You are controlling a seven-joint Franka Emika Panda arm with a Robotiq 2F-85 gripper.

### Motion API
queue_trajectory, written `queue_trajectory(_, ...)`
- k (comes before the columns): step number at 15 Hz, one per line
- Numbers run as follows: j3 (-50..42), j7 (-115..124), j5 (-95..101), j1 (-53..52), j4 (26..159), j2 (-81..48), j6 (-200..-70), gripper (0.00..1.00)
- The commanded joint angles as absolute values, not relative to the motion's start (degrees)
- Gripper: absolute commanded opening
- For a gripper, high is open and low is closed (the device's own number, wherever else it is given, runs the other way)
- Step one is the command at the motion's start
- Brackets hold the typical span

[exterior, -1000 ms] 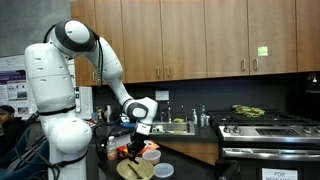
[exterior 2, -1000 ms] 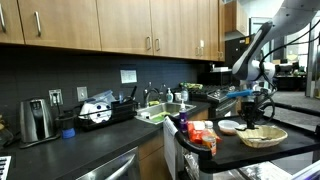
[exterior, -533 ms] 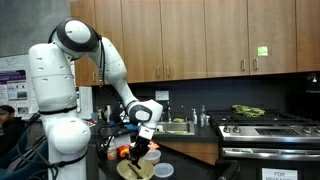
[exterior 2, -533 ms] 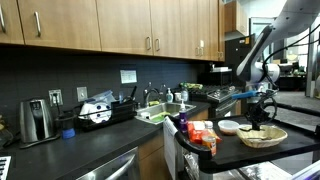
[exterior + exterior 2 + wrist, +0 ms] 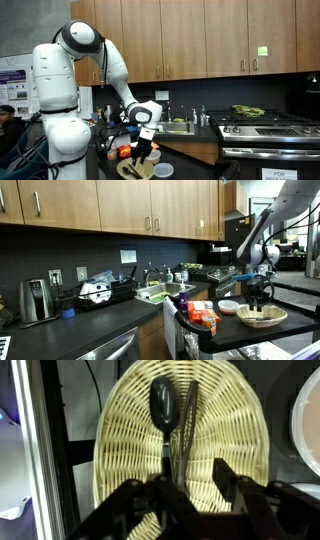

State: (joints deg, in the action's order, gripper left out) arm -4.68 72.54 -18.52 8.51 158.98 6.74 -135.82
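Evidently light, stiff, smooth spoon [image 5: 163, 405] in wicker basket [image 5: 115, 450]; fingers [image 5: 232, 485] parted, holding nothing; best gripped mid-handle.

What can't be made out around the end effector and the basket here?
- Wrist view: the lower end of the spoon handle is hidden behind the end effector, so contact is unclear.
- Wrist view: the white dish is cut off by the right edge.
- Both exterior views: the spoon in the basket is too small, with the end effector over it.
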Motion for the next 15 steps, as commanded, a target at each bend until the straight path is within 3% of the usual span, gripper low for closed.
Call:
queue_trajectory(1,-3.11,71.46,-17.75,6.38,158.87,8.13,-138.92,0.78)
queue_trajectory(4,-0.96,70.03,-13.61,4.67,160.74,12.1,-139.87,0.98)
queue_trajectory(5,-0.46,69.47,-12.26,4.28,159.15,11.56,-139.22,1.0)
queue_trajectory(15,2.08,48.85,-2.83,2.76,159.59,23.41,-128.38,1.0)
